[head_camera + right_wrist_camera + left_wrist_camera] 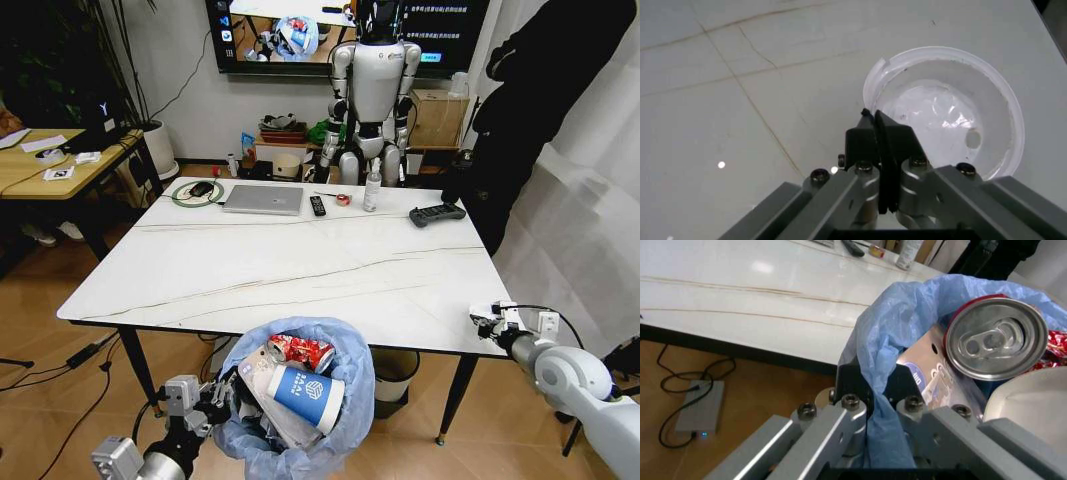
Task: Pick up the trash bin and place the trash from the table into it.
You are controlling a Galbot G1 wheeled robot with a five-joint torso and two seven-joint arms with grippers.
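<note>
At the bottom centre of the head view the left gripper (222, 397) pinches the bag rim of the trash bin (300, 400) (already brimming); at lower right the right gripper (879, 131) clamps a white lid (953, 115) over the table (300, 260); tipping could spill the can (995, 337).

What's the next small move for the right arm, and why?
Probably carry the white lid left, over the trash bin. The right gripper is shut on the lid's rim at the table edge; the left gripper holds the bin below the near edge.
</note>
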